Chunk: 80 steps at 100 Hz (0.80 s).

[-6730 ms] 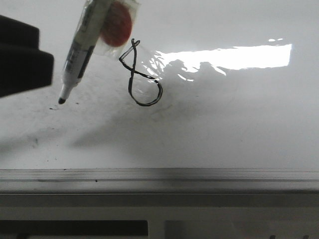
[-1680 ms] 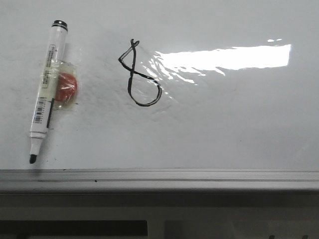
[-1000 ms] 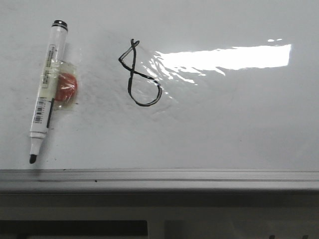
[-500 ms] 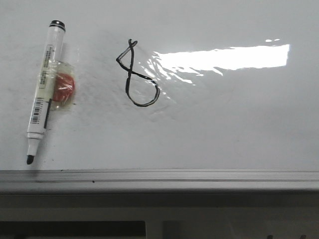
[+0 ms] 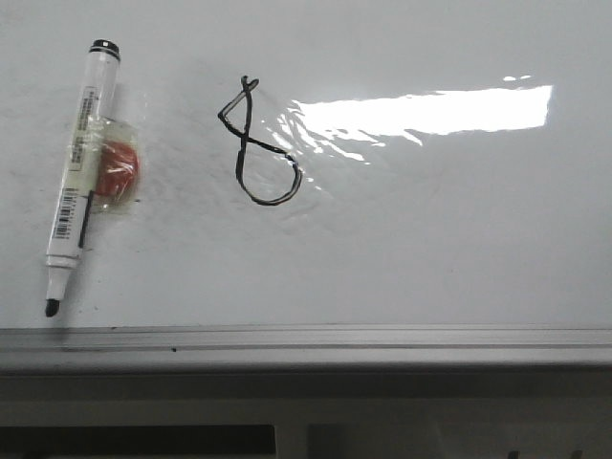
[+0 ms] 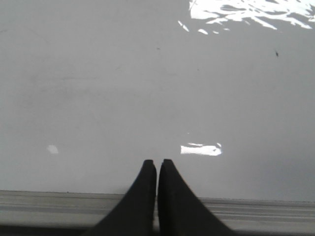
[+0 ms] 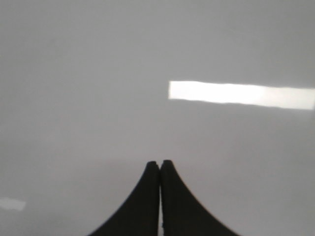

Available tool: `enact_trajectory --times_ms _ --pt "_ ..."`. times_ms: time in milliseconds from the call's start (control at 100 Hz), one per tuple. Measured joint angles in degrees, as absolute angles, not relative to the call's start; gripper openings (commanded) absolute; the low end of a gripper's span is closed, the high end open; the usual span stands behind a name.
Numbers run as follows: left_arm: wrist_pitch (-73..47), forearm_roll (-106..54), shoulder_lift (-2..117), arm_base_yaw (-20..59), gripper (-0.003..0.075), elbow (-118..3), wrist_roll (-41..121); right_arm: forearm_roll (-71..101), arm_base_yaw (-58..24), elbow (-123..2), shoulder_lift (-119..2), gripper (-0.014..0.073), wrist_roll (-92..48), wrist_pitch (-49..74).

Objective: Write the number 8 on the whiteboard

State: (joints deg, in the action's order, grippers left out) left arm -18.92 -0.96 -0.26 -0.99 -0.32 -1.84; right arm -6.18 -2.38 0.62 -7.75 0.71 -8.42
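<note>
A thin black number 8 [image 5: 258,143] is drawn on the glossy whiteboard [image 5: 430,249], left of a bright light reflection. A white marker pen [image 5: 75,182] lies uncapped on the board at the far left, tip toward the grey edge rail [image 5: 306,342], with a red-orange pad [image 5: 118,170] taped to its side. Neither gripper shows in the front view. In the left wrist view my left gripper [image 6: 157,163] is shut and empty over the whiteboard [image 6: 123,88] near the rail. In the right wrist view my right gripper [image 7: 160,164] is shut and empty over the whiteboard [image 7: 98,73].
The grey rail [image 6: 256,210] runs along the board's near edge. Below it in the front view is a pale frame with dark openings [image 5: 134,440].
The left gripper held the marker tip-down above the board 6.7 s ago; the marker now lies flat at the far left. In the last second the front view shifted slightly left.
</note>
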Motion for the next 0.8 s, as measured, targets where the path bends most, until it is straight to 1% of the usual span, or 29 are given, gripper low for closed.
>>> enact_trajectory --times_ms 110,180,320,420,800 --pt "-18.92 -0.96 -0.26 -0.99 -0.0020 -0.32 -1.84 -6.08 3.23 0.62 -4.28 -0.0063 1.17 -3.83" --pt "-18.92 -0.96 -0.26 -0.99 -0.0020 -0.32 -1.84 -5.96 5.26 0.62 -2.49 -0.0063 1.19 0.89" --pt "-18.92 -0.96 -0.26 -0.99 -0.0020 -0.32 -1.84 -5.87 6.59 0.62 0.23 -0.0063 1.31 12.22" --pt "-18.92 -0.96 -0.26 -0.99 -0.0020 -0.32 -1.84 -5.75 6.71 0.62 0.58 -0.0063 1.31 17.40" --pt "-18.92 -0.96 -0.26 -0.99 -0.0020 -0.32 -1.84 -4.16 6.79 0.62 0.56 -0.0063 1.31 18.53"
